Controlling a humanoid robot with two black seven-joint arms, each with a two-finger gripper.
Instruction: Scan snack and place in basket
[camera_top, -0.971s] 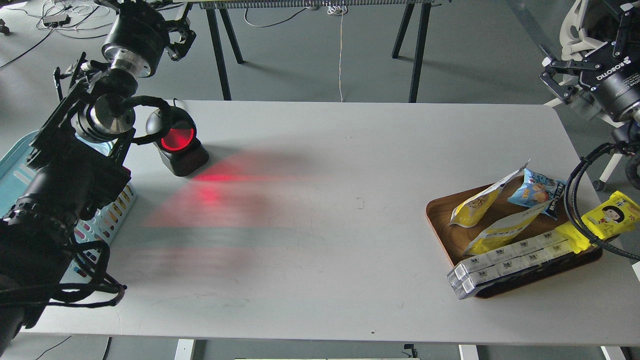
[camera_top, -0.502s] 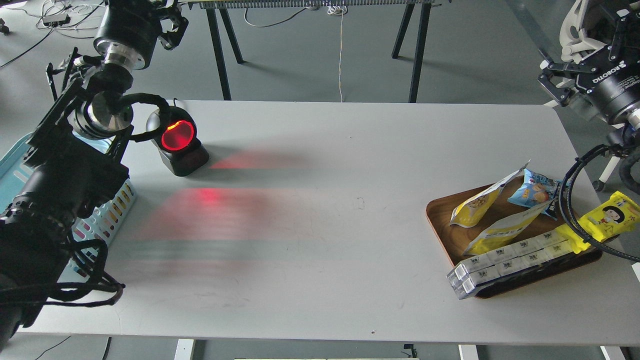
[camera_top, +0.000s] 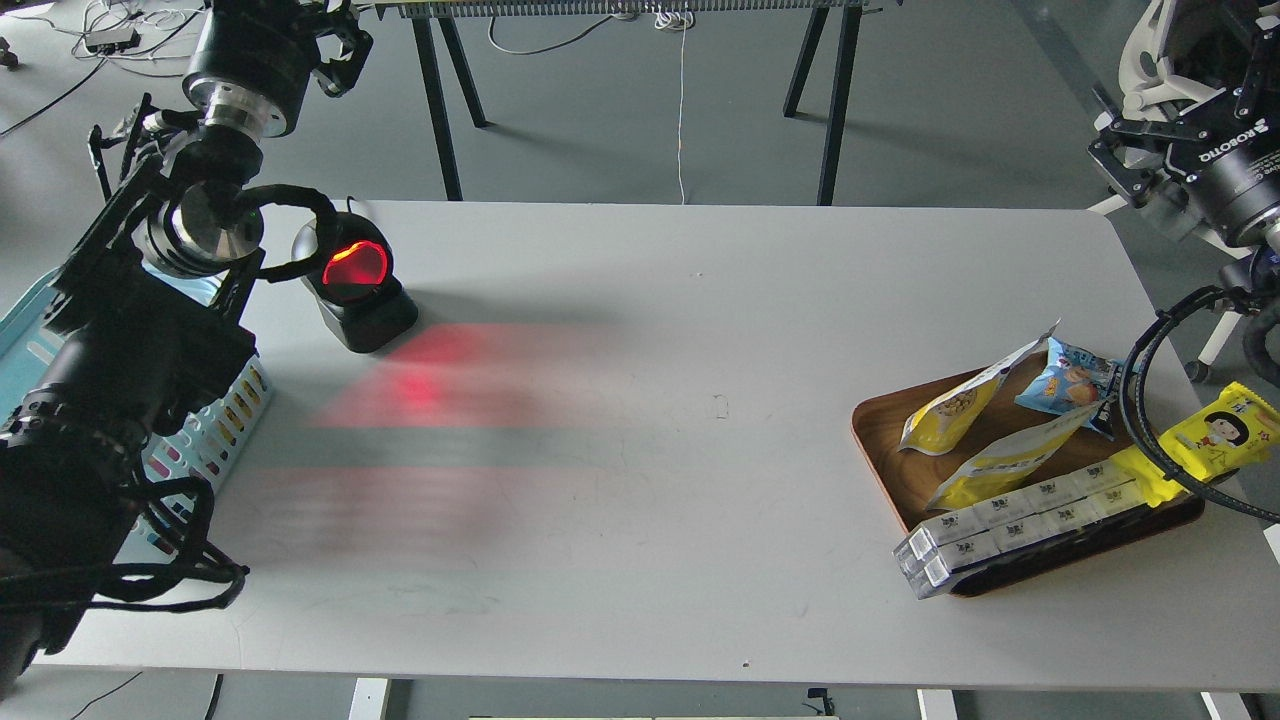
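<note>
The snack (camera_top: 952, 408), a yellow-and-white pouch with brown nuts pictured, leans in the brown wooden tray (camera_top: 880, 440) at the table's right. A second similar pouch (camera_top: 1010, 455) lies beside it. The light-blue basket (camera_top: 215, 425) stands at the table's left edge, mostly hidden behind my left arm. My left gripper (camera_top: 335, 45) is high at the top left, beyond the table's far edge, dark and partly cut off; it holds nothing I can see. My right gripper (camera_top: 1175, 95) is raised at the top right, above and behind the tray, open and empty.
A black scanner (camera_top: 355, 290) with a glowing red window stands at the far left of the table and throws red light on the tabletop (camera_top: 640, 350). The tray also holds a small blue packet (camera_top: 1070, 385), a long yellow cartoon-face wrapper (camera_top: 1215, 435) and clear boxes (camera_top: 1000, 525).
</note>
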